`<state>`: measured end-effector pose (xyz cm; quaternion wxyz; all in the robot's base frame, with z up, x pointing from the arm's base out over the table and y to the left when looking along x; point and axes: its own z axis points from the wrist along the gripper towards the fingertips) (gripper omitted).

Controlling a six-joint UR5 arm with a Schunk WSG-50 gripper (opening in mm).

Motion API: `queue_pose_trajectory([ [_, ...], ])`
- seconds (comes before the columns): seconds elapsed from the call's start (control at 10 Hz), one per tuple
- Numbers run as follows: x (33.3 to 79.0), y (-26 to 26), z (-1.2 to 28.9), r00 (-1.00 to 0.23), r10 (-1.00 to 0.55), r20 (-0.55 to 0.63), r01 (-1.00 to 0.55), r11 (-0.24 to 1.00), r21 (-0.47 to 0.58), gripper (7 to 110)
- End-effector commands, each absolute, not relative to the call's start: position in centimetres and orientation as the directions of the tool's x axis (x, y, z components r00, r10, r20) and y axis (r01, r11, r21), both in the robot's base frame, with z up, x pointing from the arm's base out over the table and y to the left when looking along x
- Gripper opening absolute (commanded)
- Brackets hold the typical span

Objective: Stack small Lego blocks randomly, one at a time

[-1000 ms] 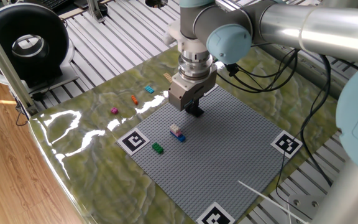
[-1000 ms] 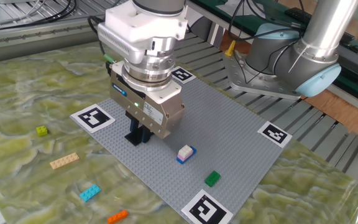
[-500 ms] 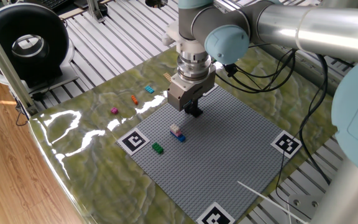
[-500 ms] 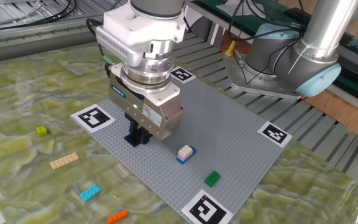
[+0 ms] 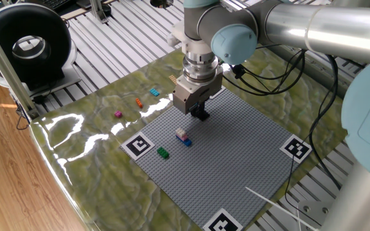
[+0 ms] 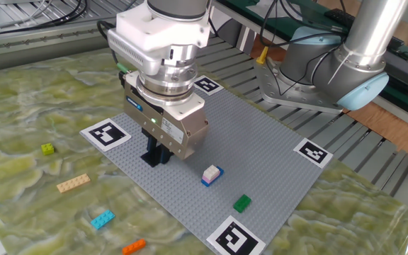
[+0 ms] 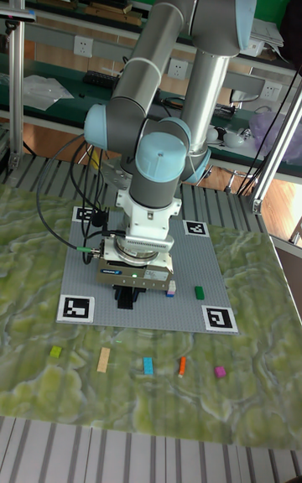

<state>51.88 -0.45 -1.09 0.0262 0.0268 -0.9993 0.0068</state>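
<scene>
My gripper (image 5: pixel 200 115) (image 6: pixel 156 156) (image 7: pixel 125 299) stands low over the grey baseplate (image 5: pixel 236 160), its dark fingers close together with nothing visible between them. A white-pink brick stacked on a blue one (image 5: pixel 183 136) (image 6: pixel 210 175) sits on the plate just beside it. A green brick (image 5: pixel 162 153) (image 6: pixel 241 203) lies on the plate near a marker tag. Off the plate on the mat lie a magenta brick (image 5: pixel 117 114), an orange brick (image 6: pixel 134 246), a cyan brick (image 6: pixel 102 219), a tan brick (image 6: pixel 73 183) and a yellow-green brick (image 6: pixel 47 149).
Black-and-white marker tags (image 6: pixel 106 133) (image 6: pixel 233 237) sit at the baseplate's corners. A black round device (image 5: pixel 27 45) stands at the table's far corner. Cables (image 5: pixel 281 77) hang from the arm over the plate's back side.
The gripper is still beside the white-pink and blue stack, staying low over the plate. The bricks have not moved.
</scene>
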Motion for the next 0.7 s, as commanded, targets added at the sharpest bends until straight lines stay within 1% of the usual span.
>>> queue_pose_trajectory([
  [0.0, 52.24, -0.46, -1.1, -0.998, -0.048, 0.05, -0.048, 0.999, -0.003, 22],
  [0.6, 52.15, -0.18, -1.07, -0.998, -0.046, 0.05, -0.046, 0.999, -0.001, 22],
])
